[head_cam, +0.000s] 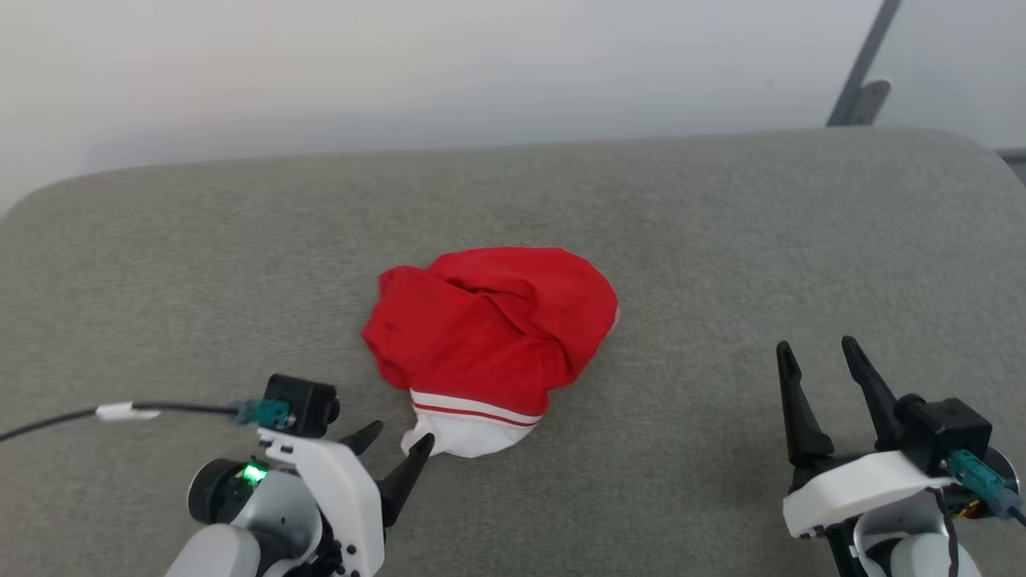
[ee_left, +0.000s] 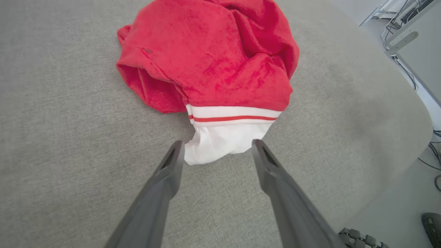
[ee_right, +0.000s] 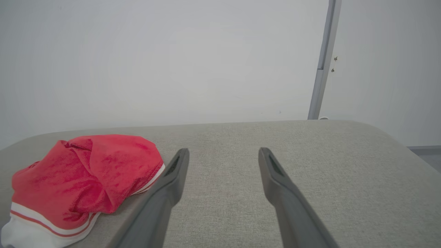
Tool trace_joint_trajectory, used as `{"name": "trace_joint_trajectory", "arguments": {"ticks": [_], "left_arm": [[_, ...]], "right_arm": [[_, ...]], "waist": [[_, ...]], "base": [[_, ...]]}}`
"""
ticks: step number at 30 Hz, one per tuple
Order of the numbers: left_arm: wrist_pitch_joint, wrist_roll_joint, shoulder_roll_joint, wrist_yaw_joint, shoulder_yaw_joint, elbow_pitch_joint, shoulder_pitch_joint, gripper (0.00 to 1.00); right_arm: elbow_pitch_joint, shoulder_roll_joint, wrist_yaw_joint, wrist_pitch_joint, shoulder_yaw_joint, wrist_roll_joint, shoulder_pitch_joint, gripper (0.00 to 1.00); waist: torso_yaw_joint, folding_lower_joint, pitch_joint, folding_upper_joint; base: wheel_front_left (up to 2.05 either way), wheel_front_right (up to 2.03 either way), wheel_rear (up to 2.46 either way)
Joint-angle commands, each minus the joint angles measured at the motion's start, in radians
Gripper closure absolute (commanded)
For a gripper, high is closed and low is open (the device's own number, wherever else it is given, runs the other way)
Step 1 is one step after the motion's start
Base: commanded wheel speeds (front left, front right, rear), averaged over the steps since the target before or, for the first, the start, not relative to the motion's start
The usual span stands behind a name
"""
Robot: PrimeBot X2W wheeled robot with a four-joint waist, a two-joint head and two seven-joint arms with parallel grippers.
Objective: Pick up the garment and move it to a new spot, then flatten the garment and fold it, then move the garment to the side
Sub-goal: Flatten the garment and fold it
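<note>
The garment point(head_cam: 489, 336) is a red shirt bunched in a heap on the grey cushion point(head_cam: 721, 240), with a white sleeve and a red-and-white striped band poking out toward me. In the left wrist view the garment point(ee_left: 213, 65) lies just past my fingers, its white sleeve end between the two fingertips. My left gripper point(head_cam: 398, 441) point(ee_left: 215, 144) is open, low at the sleeve's near edge, gripping nothing. My right gripper point(head_cam: 817, 353) point(ee_right: 224, 151) is open and empty, well to the right of the garment point(ee_right: 86, 175), above bare cushion.
The cushion's rounded far edge meets a pale wall point(head_cam: 401, 72). A grey metal post point(head_cam: 862, 72) stands at the back right. The left wrist view shows floor with cables point(ee_left: 430, 151) past the cushion's right edge.
</note>
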State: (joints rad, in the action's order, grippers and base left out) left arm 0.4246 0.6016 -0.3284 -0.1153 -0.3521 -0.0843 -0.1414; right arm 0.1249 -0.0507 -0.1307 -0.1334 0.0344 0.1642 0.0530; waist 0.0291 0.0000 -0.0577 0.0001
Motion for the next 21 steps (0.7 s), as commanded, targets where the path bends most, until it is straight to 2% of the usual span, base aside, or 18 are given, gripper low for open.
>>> {"name": "trace_joint_trajectory", "arguments": {"ticks": [1, 7, 15, 16, 17, 21], "left_arm": [[0.019, -0.001, -0.002, 0.008, -0.004, -0.004, -0.021, 0.00], [0.124, -0.016, 0.006, 0.058, -0.023, -0.064, -0.091, 0.00], [0.196, -0.075, 0.016, 0.106, -0.064, -0.176, -0.190, 0.00], [0.207, -0.079, 0.021, 0.112, -0.070, -0.196, -0.198, 0.20], [0.205, -0.094, 0.026, 0.118, -0.081, -0.228, -0.212, 1.00], [0.194, -0.088, 0.035, 0.106, -0.089, -0.271, -0.230, 1.00]], "right_arm": [[-0.003, 0.000, 0.000, -0.005, -0.002, -0.004, 0.013, 0.00], [0.007, 0.000, 0.000, -0.021, -0.017, 0.007, 0.047, 0.00], [0.036, 0.000, 0.000, -0.049, -0.029, 0.017, 0.088, 0.00], [0.040, 0.000, 0.000, -0.053, -0.028, 0.018, 0.092, 0.00], [0.048, 0.000, 0.000, -0.059, -0.026, 0.019, 0.099, 0.00], [0.061, 0.000, 0.000, -0.067, -0.027, 0.017, 0.110, 0.00]], "waist": [[0.024, 0.0000, -0.023, -0.0001], [0.071, 0.0000, -0.079, -0.0001], [0.104, 0.0000, -0.138, -0.0001], [0.105, 0.0000, -0.141, -0.0001], [0.104, 0.0000, -0.147, -0.0001], [0.095, 0.0000, -0.153, -0.0001]], "base": [[0.00, 0.00, 0.00], [0.00, 0.00, 0.00], [0.00, 0.00, 0.00], [0.00, 0.00, 0.00], [0.00, 0.00, 0.00], [0.00, 0.00, 0.00]]}}
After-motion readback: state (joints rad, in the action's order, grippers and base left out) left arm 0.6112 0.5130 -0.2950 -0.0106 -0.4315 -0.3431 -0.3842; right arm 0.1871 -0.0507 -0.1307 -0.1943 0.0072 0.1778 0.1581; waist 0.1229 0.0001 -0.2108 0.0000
